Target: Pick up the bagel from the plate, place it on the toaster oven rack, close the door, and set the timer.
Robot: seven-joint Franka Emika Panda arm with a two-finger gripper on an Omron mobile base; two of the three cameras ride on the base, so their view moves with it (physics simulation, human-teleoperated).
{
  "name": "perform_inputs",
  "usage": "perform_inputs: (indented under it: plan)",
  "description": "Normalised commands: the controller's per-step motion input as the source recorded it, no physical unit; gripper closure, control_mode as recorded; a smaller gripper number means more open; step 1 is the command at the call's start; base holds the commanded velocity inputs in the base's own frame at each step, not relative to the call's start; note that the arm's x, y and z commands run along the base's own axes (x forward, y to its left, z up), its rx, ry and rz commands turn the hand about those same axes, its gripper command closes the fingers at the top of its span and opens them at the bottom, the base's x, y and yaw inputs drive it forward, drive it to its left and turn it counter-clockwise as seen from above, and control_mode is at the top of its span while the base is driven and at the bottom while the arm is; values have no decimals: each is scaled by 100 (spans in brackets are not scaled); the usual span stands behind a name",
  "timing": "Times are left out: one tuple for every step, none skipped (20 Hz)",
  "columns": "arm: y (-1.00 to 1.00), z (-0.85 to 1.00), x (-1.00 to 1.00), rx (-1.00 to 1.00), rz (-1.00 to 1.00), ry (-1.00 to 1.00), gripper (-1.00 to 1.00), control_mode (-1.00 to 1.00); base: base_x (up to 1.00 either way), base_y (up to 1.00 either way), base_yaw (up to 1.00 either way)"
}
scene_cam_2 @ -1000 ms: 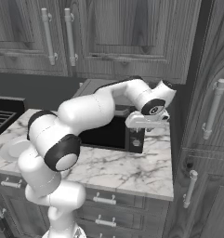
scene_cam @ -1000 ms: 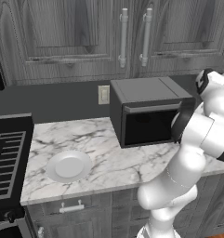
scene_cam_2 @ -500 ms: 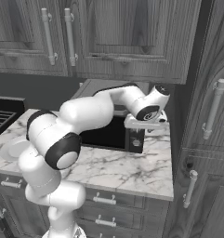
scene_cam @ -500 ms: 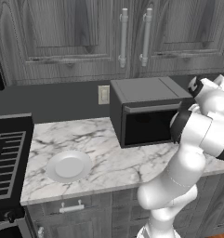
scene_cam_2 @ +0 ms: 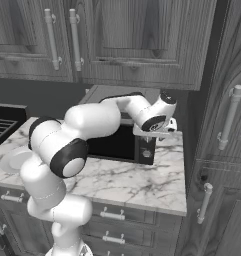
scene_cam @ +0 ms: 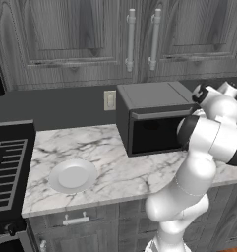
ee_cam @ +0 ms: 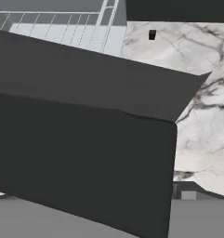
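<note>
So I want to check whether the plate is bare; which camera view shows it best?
The left base view: the plate lies whole and unobstructed on the marble counter left of the toaster oven, with nothing on it. In the right base view the arm covers most of it, leaving an edge. In the hand view I cannot make it out.

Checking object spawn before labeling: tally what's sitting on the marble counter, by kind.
Plate: 1, white, nothing on it
Toaster oven: 1, dark grey, door up
Bagel: 0 in sight
Total: 2
</note>
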Motion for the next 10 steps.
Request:
perform_inputs:
  plan:
    - [0,-26,24,0,-12,0,-100,-100,0,0,0]
    - [0,-27,20,0,-11,0,-100,-100,0,0,0]
    - [0,-27,23,0,-11,0,-100,-100,0,0,0]
    - [0,-24,25,0,-10,0,-100,-100,0,0,0]
    - [0,-23,26,0,-10,0,-100,-100,0,0,0]
    - [0,-22,31,0,-9,0,-100,-100,0,0,0]
    - [0,-21,35,0,-9,0,-100,-100,0,0,0]
    - [0,-19,39,0,-8,0,-100,-100,0,0,0]
    - [0,-16,44,0,-6,0,-100,-100,0,0,0]
    - [0,-13,50,0,-5,0,-100,-100,0,0,0]
